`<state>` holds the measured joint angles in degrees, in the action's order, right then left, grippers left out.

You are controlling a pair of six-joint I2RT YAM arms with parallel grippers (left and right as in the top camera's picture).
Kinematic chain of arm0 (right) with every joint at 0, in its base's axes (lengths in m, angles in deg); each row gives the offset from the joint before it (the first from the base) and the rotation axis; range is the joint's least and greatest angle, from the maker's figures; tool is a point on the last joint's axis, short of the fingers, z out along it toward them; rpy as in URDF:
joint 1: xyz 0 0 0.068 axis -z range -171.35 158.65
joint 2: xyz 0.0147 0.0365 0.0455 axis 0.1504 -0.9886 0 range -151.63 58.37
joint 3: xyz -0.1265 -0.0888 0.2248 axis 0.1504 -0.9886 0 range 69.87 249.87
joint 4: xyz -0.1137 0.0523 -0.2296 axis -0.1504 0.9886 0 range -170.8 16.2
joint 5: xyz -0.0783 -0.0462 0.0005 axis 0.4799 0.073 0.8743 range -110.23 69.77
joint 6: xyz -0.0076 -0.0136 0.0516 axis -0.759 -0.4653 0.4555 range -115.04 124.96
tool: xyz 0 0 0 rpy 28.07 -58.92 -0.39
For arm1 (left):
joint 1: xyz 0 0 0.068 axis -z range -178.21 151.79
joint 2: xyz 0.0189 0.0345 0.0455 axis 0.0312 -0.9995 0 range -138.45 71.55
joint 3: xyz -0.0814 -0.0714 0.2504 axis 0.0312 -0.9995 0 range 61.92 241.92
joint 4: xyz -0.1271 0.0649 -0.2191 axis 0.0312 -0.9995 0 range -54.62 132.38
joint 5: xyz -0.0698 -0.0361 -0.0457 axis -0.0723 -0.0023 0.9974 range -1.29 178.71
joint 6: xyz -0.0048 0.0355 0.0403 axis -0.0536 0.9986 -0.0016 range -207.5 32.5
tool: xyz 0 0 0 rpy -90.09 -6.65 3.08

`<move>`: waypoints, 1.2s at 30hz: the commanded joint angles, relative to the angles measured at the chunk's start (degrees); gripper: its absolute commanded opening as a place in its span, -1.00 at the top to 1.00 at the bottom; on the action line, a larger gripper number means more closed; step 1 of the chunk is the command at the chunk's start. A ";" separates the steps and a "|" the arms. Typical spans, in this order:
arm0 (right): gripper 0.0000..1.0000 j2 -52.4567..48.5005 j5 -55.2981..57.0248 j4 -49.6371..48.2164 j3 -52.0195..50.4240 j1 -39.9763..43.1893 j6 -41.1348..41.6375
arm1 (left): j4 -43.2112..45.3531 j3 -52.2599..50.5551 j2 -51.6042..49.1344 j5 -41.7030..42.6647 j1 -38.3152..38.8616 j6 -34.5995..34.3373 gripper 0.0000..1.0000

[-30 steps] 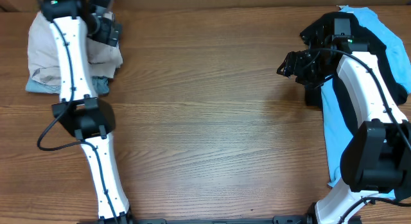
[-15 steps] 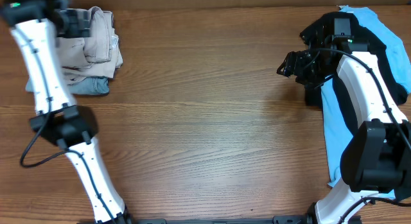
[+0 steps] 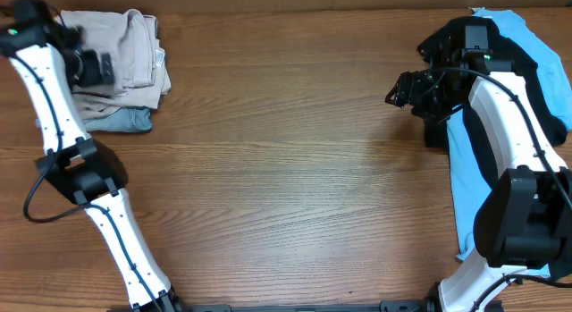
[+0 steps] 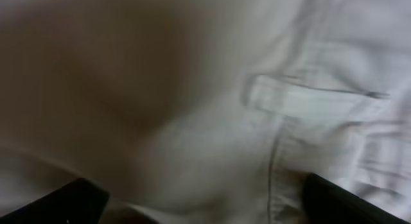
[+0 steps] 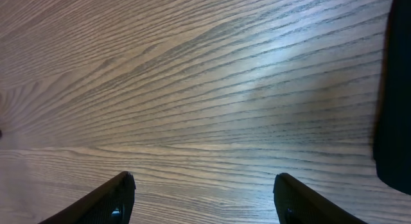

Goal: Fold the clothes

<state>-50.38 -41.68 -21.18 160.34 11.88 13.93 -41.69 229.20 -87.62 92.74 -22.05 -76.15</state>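
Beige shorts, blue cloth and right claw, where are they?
Beige shorts (image 3: 134, 53): overhead view, folded top layer.
Blue cloth (image 3: 534, 42): overhead view, far corner.
Right claw (image 5: 204, 195): right wrist view, midway between fingertips.

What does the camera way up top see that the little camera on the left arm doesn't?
Only the overhead view shows the wooden table, the right gripper, the bright blue cloth on the right, and a bluish-grey cloth peeking out under the beige pile. Only the left wrist view shows close-up detail: a belt loop and a seam, with the left gripper open, its fingers at the bottom corners. Both show the beige shorts.
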 commanded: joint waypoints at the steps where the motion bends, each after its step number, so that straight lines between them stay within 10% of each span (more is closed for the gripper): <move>1: -0.46 0.09 0.15 -0.26 0.50 -0.37 -0.07 | -0.63 0.31 -4.02 -0.39 -0.15 1.53 -1.00; 11: -0.64 0.94 4.09 5.40 9.60 -0.37 -1.99 | -2.05 5.20 0.61 0.52 0.02 0.15 -0.99; 26: -1.00 6.29 11.21 37.42 63.95 -0.92 -2.32 | -8.81 9.40 28.39 1.97 0.26 -6.47 -1.00; 36: -1.00 14.19 10.93 37.42 69.02 -0.90 -2.36 | -8.83 9.33 29.18 1.97 0.26 -6.47 -0.99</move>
<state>-35.80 -31.34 16.15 229.21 11.16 11.97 -50.37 239.00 -57.44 94.12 -21.94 -81.61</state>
